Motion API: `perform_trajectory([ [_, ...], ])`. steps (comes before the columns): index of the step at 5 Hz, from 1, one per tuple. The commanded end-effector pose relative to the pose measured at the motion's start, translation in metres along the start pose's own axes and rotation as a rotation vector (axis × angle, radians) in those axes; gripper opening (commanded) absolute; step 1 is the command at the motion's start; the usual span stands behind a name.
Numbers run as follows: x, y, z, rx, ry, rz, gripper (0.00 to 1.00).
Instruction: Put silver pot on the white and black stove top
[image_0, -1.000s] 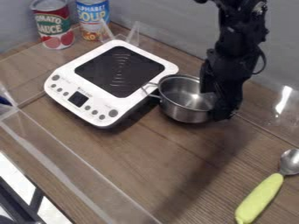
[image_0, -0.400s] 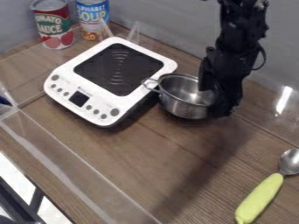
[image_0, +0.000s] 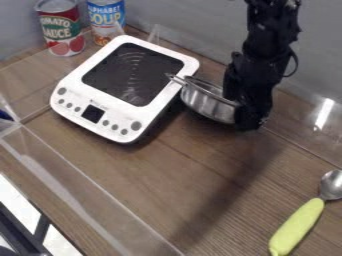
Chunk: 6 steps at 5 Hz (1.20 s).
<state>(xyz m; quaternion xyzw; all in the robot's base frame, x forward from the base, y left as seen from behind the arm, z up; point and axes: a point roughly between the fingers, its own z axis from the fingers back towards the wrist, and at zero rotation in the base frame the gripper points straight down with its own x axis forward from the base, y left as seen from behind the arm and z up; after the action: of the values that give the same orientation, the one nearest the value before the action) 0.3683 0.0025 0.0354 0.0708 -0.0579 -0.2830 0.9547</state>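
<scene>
The wooden table (image_0: 174, 190) carries every item. The white and black stove top (image_0: 123, 88) lies flat at the upper left, its button strip facing the front left. A clear plastic barrier (image_0: 94, 205) runs across the foreground, and another clear panel (image_0: 325, 115) stands at the right edge.

The black robot arm (image_0: 267, 40) descends from the top, its gripper (image_0: 247, 112) pointing down at the right rim of the silver pot (image_0: 207, 98). The pot sits tilted, its left edge resting against or over the right edge of the stove top, and its right side meets the gripper. The fingers are closed on the pot's rim.

Two cans (image_0: 80, 25) stand at the back left, cut off by the upper border. A silver spoon with a yellow-green handle lies at the lower right, cut off by the right border.
</scene>
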Motion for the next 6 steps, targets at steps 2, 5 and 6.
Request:
perform_trajectory([
  [2, 0.003, 0.028, 0.012, 0.031, -0.022, 0.017, 1.00],
  [5, 0.005, 0.038, 0.012, 0.028, 0.000, 0.011, 1.00],
  [6, 0.006, 0.042, 0.010, 0.027, 0.009, 0.009, 1.00],
])
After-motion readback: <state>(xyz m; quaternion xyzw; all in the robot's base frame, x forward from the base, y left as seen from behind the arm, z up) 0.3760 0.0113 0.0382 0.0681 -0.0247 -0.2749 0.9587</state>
